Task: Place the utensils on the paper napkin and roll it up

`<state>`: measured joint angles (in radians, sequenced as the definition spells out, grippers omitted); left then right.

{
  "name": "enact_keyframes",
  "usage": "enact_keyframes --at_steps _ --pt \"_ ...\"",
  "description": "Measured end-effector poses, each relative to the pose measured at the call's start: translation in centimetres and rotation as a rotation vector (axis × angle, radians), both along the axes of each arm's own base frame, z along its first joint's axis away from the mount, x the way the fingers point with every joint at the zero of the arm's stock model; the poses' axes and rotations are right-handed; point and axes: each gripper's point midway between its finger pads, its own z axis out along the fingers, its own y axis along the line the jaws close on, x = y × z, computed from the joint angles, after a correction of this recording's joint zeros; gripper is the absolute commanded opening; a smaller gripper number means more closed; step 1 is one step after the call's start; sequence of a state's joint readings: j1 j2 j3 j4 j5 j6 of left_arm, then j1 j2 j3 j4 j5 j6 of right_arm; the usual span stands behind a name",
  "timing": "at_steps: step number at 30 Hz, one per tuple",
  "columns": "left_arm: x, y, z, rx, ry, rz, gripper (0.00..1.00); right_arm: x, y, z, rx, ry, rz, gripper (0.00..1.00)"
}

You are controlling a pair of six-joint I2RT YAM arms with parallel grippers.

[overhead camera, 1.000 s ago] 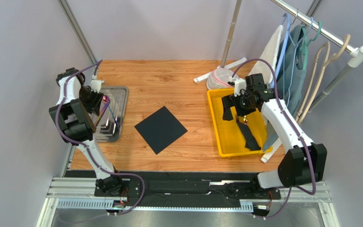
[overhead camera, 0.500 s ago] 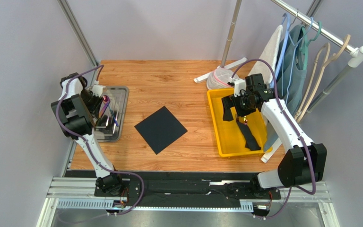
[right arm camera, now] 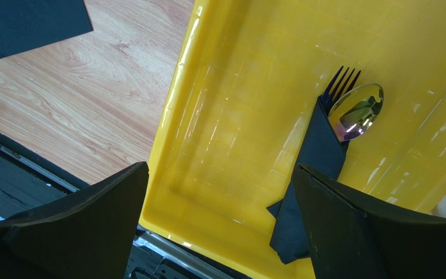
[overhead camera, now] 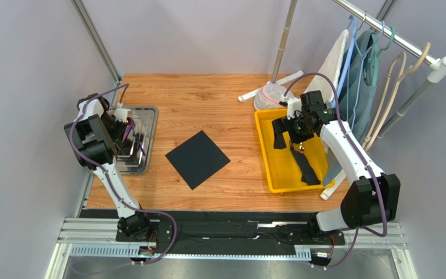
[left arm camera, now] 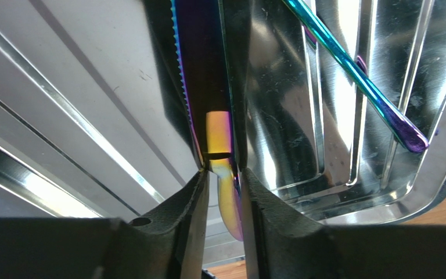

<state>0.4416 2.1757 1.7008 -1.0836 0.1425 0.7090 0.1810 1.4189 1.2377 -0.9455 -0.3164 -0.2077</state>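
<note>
Left wrist shows the left gripper (left arm camera: 222, 174) closing on a knife (left arm camera: 205, 75) in the steel tray (left arm camera: 63, 87), thin, stiff, probably slick, so grab mid-handle, while the right gripper (right arm camera: 220, 174) hangs open and the napkin (overhead camera: 197, 158) lies on the table (overhead camera: 225, 99).

A ridged metal tray (overhead camera: 147, 116) lies at the left edge of the wooden table (overhead camera: 208, 99), and a yellow bin (overhead camera: 279, 170) at the right. Behind the bin, a white towel (overhead camera: 335, 58) and a teal garment (overhead camera: 362, 78) hang on a rail (overhead camera: 394, 35).
</note>
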Motion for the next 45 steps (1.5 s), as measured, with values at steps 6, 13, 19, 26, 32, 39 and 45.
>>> enact_keyframes --at_steps 6,13,19,26,32,39,45 --pt "0.1 0.3 -0.1 0.008 -0.006 0.010 0.11 0.0 0.0 0.0 0.000 0.002 0.000 1.00" --pt "0.1 0.1 0.1 -0.003 -0.010 0.021 0.00 0.0 0.0 0.0 0.000 0.002 0.000 1.00" --pt "0.1 -0.8 0.5 -0.046 -0.030 0.064 0.00 0.0 0.0 0.0 0.000 0.001 0.001 1.00" --pt "0.7 -3.2 5.0 -0.120 -0.116 0.193 0.00 0.0 0.0 0.0 0.002 0.002 0.001 1.00" --pt "1.2 -6.0 9.1 -0.137 -0.166 0.327 0.00 0.0 0.1 0.0 0.007 0.002 0.004 1.00" --pt "0.5 -15.0 12.0 -0.080 -0.191 0.376 0.00 -0.3 0.1 0.9 0.011 -0.029 0.003 1.00" --pt "-1.5 -23.3 11.5 -0.043 -0.164 0.343 0.00 -1.6 -0.3 1.7 0.012 -0.067 -0.001 1.00"
